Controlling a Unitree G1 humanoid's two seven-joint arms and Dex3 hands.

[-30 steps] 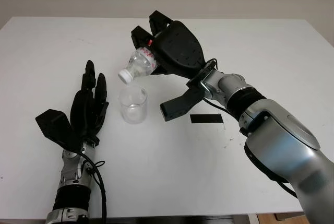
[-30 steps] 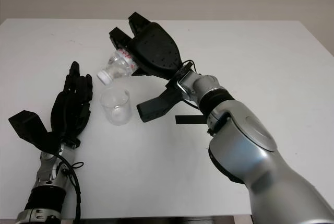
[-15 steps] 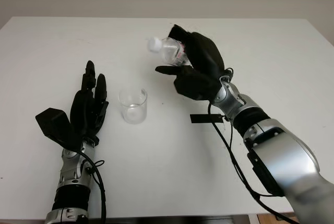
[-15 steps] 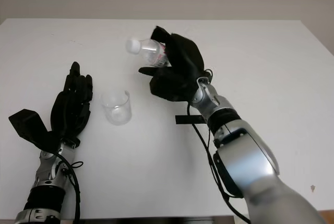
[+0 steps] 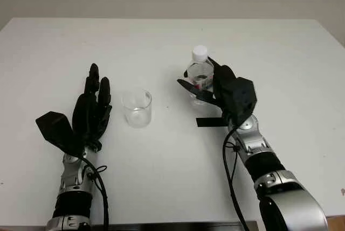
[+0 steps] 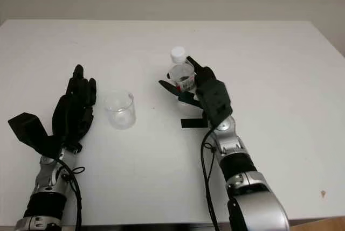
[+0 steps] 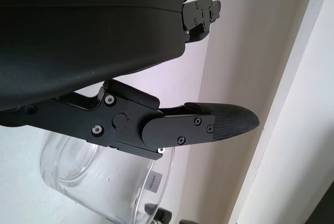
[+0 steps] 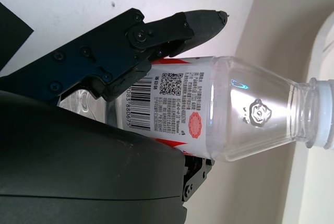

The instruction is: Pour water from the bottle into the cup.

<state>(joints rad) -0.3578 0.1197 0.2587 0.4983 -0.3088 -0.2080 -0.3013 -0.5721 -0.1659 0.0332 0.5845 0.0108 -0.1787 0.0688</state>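
Right hand (image 5: 229, 93) is gripping the upright, capped bottle (image 5: 200, 75) at frame center; cup (image 5: 137, 108) left. Set down gently, release last. Left hand (image 5: 89, 115) open.

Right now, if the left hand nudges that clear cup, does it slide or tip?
Likely slides: the cup looks short, wide and upright on the smooth table. It seems rigid, thin-walled plastic or glass and nearly empty, so probably light. The open left hand sits beside it.

The right hand (image 5: 229, 93) is gripping the bottle (image 5: 199, 75) upright, fingers (image 8: 172, 31) curling round its labelled middle, forearm rising from the worktop (image 5: 269, 53). The left hand (image 5: 91, 110) is lying open, well left of the bottle.
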